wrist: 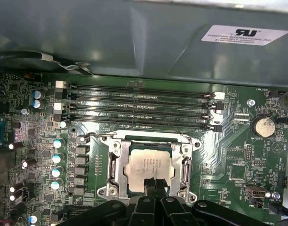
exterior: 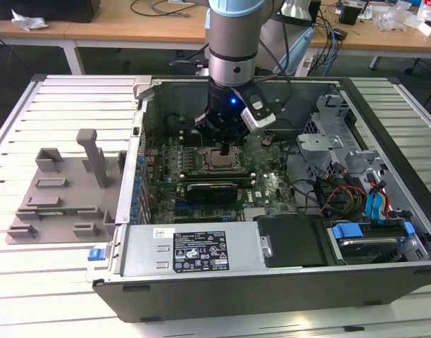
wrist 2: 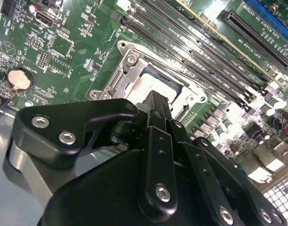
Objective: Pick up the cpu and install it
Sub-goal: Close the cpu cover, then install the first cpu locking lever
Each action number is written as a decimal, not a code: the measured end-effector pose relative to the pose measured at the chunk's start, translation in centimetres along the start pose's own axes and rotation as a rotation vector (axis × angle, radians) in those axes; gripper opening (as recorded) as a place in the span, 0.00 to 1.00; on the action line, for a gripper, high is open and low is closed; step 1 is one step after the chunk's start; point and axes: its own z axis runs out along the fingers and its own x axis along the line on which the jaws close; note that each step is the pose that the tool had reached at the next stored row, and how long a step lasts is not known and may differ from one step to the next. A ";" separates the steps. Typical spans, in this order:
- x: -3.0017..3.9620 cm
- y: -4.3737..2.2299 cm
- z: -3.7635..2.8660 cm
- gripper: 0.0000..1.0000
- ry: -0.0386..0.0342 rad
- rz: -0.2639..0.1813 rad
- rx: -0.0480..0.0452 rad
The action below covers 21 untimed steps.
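silvery cpu (wrist: 147,169) seated in socket frame (wrist: 116,162), end effector (wrist: 155,184) fingertips pinched together on it, memory slots (wrist: 139,107) alongside

Bright even light, glare on motherboard (wrist 2: 228,127)

white slatted table (exterior: 53,105) carries an open computer case (exterior: 272,282) and gray fixture (exterior: 60,190)

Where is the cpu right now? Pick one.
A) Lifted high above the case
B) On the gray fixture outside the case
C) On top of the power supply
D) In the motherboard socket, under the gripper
D: in the first wrist view the cpu lies inside the metal socket frame on the motherboard, with the gripper directly over its edge.
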 end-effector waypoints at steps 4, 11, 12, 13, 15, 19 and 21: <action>0.04 0.00 0.00 0.11 0.0000 0.001 0.0000; 0.05 0.00 0.00 0.11 0.0000 0.001 0.0000; 0.06 0.00 0.00 0.11 0.0000 0.001 0.0000; 0.06 -0.01 -0.09 0.11 0.0001 0.001 0.0002; 0.05 -0.01 -0.48 0.11 0.0000 0.001 0.0001; 0.05 -0.02 -0.74 0.11 0.0000 0.001 0.0001; 0.06 -0.01 -0.74 0.11 0.0000 0.001 0.0000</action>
